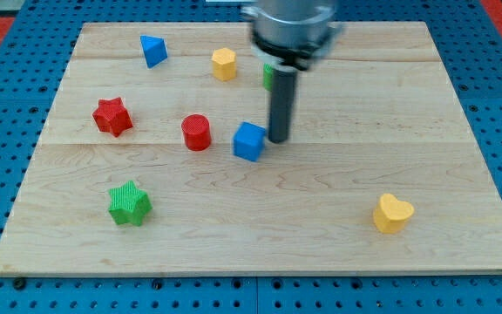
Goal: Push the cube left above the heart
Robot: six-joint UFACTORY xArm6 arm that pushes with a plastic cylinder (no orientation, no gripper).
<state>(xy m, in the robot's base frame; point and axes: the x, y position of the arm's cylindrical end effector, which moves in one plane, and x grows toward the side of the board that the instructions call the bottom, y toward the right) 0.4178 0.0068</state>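
Note:
A blue cube [249, 141] lies near the middle of the wooden board. A yellow heart [392, 213] lies at the view's lower right. My tip [279, 139] is moving just to the right of the blue cube, touching or almost touching its right side. The heart is far to the right of the cube and lower in the view.
A red cylinder [196, 133] lies left of the cube. A red star [111, 116] and a green star [129, 203] lie at the left. A blue triangular block [152, 51] and a yellow hexagonal block [224, 64] lie at the top. A green block [268, 75] is partly hidden behind the rod.

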